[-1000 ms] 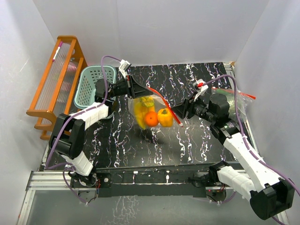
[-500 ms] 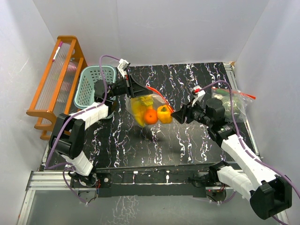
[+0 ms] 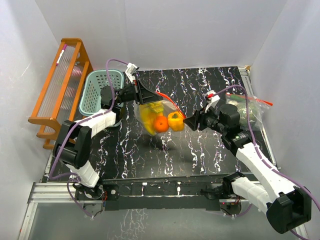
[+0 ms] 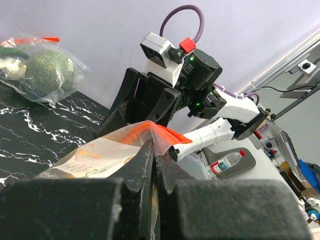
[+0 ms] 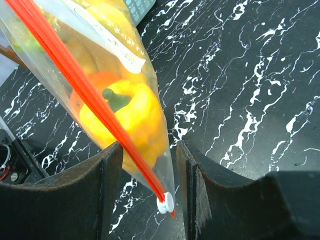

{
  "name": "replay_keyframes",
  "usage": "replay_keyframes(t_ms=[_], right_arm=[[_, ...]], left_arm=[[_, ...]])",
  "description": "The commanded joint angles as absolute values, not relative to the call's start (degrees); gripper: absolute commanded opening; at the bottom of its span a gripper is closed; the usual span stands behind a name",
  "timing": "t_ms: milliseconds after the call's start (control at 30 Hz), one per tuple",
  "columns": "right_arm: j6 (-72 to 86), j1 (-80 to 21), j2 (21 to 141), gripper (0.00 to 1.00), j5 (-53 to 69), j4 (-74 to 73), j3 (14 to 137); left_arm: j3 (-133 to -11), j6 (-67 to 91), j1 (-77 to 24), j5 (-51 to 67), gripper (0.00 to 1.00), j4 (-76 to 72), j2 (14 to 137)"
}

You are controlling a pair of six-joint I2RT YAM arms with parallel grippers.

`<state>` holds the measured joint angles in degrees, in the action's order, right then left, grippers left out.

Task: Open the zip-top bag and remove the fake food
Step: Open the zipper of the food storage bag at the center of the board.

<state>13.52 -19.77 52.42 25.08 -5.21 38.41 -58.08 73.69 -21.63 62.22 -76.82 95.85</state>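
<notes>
Above the middle of the table [image 3: 200, 155] — zip-top bag [image 3: 161, 111] held up, zip not yet opened.
The left gripper [image 4: 154, 150] is pinched tight on the bag's upper corner, and the bag appears to hang clear of the surface. The red zip strip [image 5: 85, 90] looks sealed, with the white slider [image 5: 165, 202] at its low end. The fake food — orange [image 3: 160, 124], bell pepper [image 3: 175, 121], banana bunch [image 3: 148, 117] — is all inside, so opening and emptying are both left. The right gripper [image 5: 146, 165] has its jaws apart, gripping nothing, straddling that low end — slider between them, pepper just behind.
</notes>
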Motion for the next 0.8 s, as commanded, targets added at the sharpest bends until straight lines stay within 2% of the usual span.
replay_keyframes(t_ms=[0, 767], right_arm=[[11.7, -19.8, 51.3, 0.5, 22.6, -4.0, 42.7], [11.4, -19.7, 55.9, 0.5, 20.9, -2.6, 47.6]], left_arm=[[-59.1, 75.2, -21.9, 62.1, 0.0, -82.8, 96.1], [-55.4, 78.9, -23.9, 63.9, 0.0, -88.3, 94.9]])
